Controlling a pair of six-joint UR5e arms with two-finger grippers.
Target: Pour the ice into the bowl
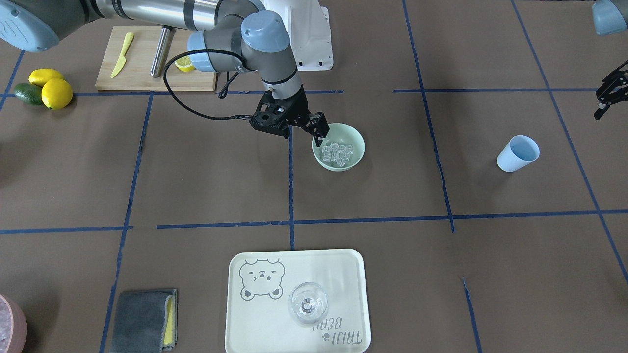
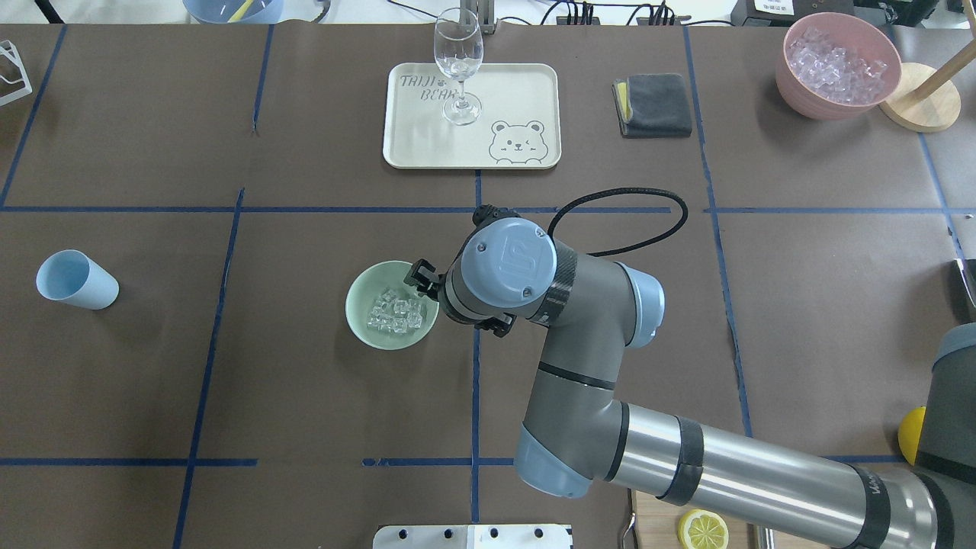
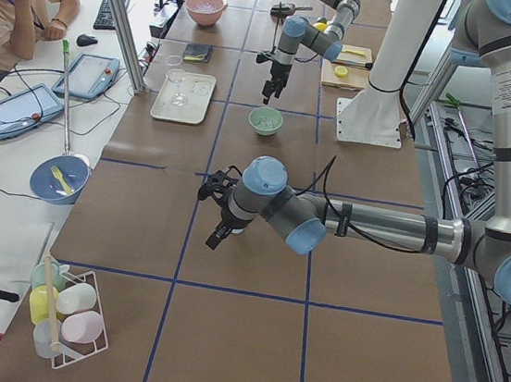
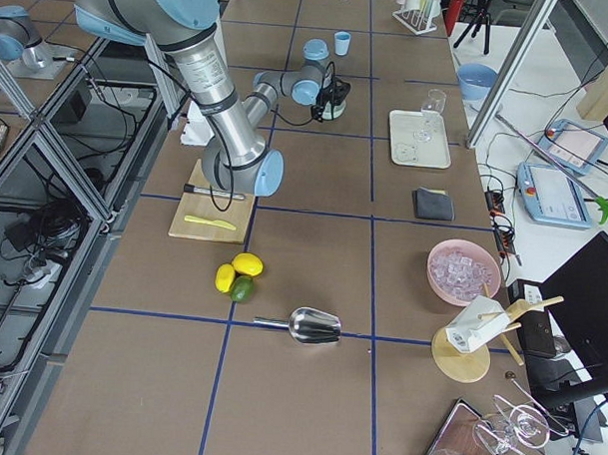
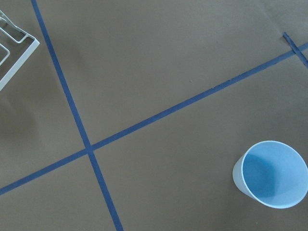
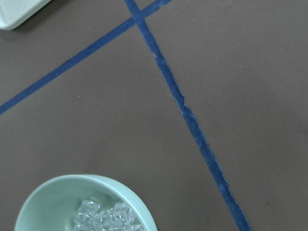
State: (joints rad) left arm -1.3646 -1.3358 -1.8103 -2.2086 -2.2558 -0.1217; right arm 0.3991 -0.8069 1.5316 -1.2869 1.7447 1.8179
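The mint-green bowl [image 1: 355, 142] stands on the brown table near its middle, with a handful of clear ice cubes [image 1: 337, 153] inside; it also shows in the overhead view [image 2: 362, 305] and the right wrist view [image 6: 57, 197]. My right gripper [image 1: 321, 136] hovers at the bowl's rim on the robot's side, jaws apart and holding nothing. The light blue cup [image 1: 517, 153] stands upright, empty, far off on my left side. My left gripper [image 1: 604, 105] hangs above the table beyond the cup, open and empty.
A cream tray [image 1: 274, 318] with a wine glass [image 1: 307, 304] sits at the operators' edge, with a grey cloth [image 1: 142, 321] beside it. A cutting board [image 1: 142, 73] holds a knife and a lemon half. Lemons [image 1: 56, 93] and a pink container [image 2: 839, 69] are nearby.
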